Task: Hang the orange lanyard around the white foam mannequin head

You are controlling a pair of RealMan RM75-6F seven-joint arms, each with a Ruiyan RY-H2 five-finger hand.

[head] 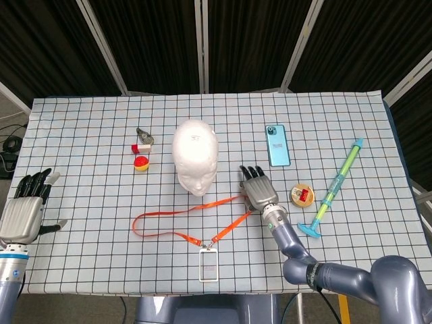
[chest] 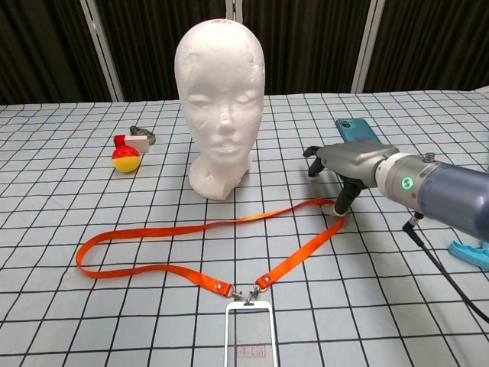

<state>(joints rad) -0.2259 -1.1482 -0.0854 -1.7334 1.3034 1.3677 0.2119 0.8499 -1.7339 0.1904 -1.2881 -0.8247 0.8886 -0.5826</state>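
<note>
Both hands empty, fingers apart: right hand (head: 257, 188) at orange lanyard (chest: 200, 248) loop, left hand (head: 25, 209) apart

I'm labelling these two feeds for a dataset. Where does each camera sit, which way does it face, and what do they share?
Head view: high above the table's near edge, looking steeply down; shows left hand and right hand with forearm.
Chest view: low at the near edge, looking across and down at the mannequin head; only the right hand and forearm show.
Shared: mannequin head, orange lanyard, badge holder, phone, right hand.
</note>
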